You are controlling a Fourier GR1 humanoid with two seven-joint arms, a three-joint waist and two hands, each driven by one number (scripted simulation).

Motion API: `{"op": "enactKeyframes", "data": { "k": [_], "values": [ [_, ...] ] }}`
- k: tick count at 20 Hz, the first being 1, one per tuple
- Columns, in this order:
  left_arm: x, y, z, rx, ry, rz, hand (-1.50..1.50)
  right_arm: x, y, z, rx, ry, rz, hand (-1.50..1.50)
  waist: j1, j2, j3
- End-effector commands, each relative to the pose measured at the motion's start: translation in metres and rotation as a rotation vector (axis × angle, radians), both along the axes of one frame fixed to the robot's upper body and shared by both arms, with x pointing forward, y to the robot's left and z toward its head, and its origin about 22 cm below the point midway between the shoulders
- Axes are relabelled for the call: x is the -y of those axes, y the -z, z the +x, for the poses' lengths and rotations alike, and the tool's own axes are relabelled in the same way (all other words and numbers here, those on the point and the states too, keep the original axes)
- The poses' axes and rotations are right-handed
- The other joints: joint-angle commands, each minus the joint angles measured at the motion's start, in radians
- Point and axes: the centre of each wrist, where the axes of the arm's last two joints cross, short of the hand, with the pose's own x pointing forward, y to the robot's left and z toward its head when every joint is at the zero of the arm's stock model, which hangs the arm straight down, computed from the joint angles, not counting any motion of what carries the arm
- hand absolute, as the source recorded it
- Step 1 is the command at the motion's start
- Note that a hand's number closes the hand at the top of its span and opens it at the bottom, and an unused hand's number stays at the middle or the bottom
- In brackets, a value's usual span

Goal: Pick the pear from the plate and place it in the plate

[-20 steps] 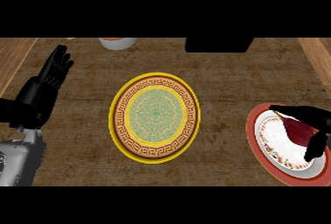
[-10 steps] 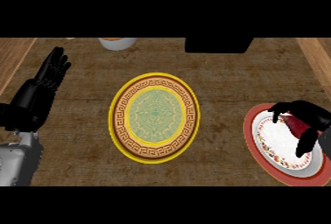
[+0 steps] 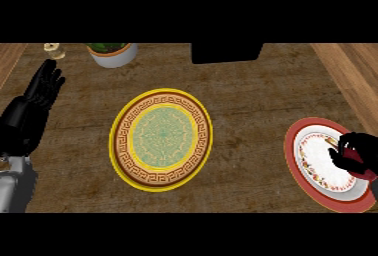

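Red-rimmed plate (image 3: 306,175) sits at the tabletop's (image 3: 251,90) right edge, and the right hand (image 3: 353,156) is down over its right side, fingers curled inward. A small pale tip shows at the fingertips, probably the pear (image 3: 332,143); most of it is hidden, so its long axis cannot be read. The curl suggests the hand is closing on the fruit, though a full grasp is not visible. The yellow plate (image 3: 122,150), the likely goal, lies well apart to the left, so the carry runs leftward across the wood. The left hand (image 3: 33,112) rests open at the left edge, fingers up, nearer that plate but holding nothing.
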Motion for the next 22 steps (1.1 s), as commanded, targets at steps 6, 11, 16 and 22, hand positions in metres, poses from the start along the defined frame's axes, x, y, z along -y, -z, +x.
{"op": "enactKeyframes", "data": {
  "k": [6,11,16,22],
  "values": [
    [-0.020,0.003,-0.010,-0.020,-0.049,0.016,0.00,-0.059,0.031,-0.026,0.198,0.216,0.006,1.50,-0.029,-0.012,-0.003],
    [-0.010,0.004,-0.010,-0.020,-0.035,0.006,0.00,-0.131,0.001,-0.004,0.444,0.073,0.148,1.50,-0.026,-0.016,0.001],
    [-0.006,0.008,-0.012,-0.023,-0.012,-0.001,0.00,-0.215,-0.033,-0.008,0.577,0.004,0.352,1.50,-0.009,-0.011,0.002],
    [0.001,0.001,-0.008,0.008,0.007,-0.009,0.00,-0.277,-0.085,-0.049,0.593,-0.034,0.380,1.50,0.020,0.010,0.005]
  ]
}}
